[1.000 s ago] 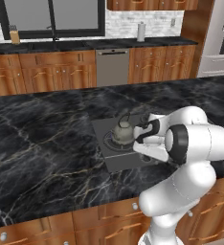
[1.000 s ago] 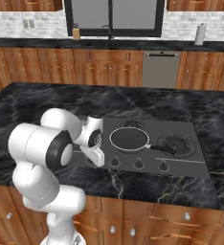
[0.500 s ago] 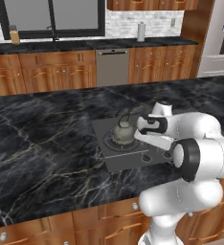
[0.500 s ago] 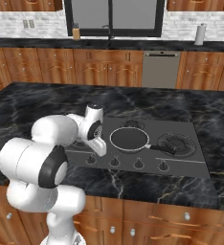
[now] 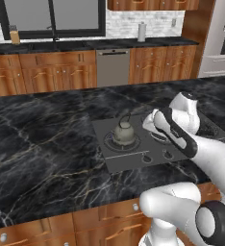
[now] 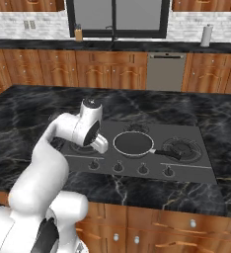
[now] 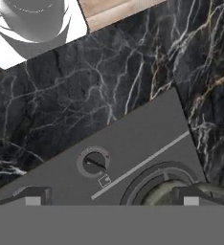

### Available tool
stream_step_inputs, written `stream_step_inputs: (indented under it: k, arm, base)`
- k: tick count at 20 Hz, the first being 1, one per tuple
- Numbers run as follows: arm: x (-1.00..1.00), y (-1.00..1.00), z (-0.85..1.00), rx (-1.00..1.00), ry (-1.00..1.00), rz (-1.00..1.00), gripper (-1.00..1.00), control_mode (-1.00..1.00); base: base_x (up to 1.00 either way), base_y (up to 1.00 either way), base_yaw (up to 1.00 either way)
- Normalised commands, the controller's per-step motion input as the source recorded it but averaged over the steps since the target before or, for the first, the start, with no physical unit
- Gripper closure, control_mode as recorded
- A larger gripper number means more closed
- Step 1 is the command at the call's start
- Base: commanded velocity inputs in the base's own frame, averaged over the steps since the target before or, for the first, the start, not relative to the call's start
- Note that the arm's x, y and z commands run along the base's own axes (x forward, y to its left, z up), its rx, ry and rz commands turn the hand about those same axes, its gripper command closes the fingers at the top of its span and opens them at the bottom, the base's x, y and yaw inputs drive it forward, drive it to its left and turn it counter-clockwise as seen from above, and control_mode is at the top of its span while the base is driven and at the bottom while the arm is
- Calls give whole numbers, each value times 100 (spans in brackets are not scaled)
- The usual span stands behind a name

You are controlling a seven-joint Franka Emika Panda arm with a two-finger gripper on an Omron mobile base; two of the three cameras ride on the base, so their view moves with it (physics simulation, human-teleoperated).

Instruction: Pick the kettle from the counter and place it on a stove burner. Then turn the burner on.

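Since half a second ago the arm has swung away from the kettle (image 5: 123,133) toward the right and up, while the kettle has stayed on its burner (image 5: 120,142).

In the left base view, the kettle stands upright on the burner at the middle of the frame, in the left part of the cooktop. The gripper (image 5: 152,121) is just right of it, apart from it; its fingers are hidden by the hand, so I cannot tell how wide they are. The black marble counter (image 5: 42,149) fills the left side.

In the right base view, the hand hangs at the centre left, over the left part of the cooktop (image 6: 196,163), and it hides the kettle. A frying pan (image 6: 133,144) lies right of it, and four knobs are in a row below; the leftmost knob (image 6: 94,164) is under the hand.

In the hand view, one knob (image 7: 94,162) is at the lower centre, the kettle (image 7: 164,195) at the bottom right edge. The two finger tips (image 7: 32,201) sit far apart and hold nothing.
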Motion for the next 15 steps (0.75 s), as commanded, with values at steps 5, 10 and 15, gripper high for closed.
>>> stream_step_inputs:
  k: [5, 10, 15]
  arm:
    - [-100, 0, 100, 0, -13, 23, -100, -100]
    - [-100, 0, 100, 0, -9, 20, -100, -100]
    - [-100, -1, 87, 0, -11, 21, -100, -100]
  base:
    - [0, 0, 0]
    - [0, 0, 0]
    - [0, 0, 0]
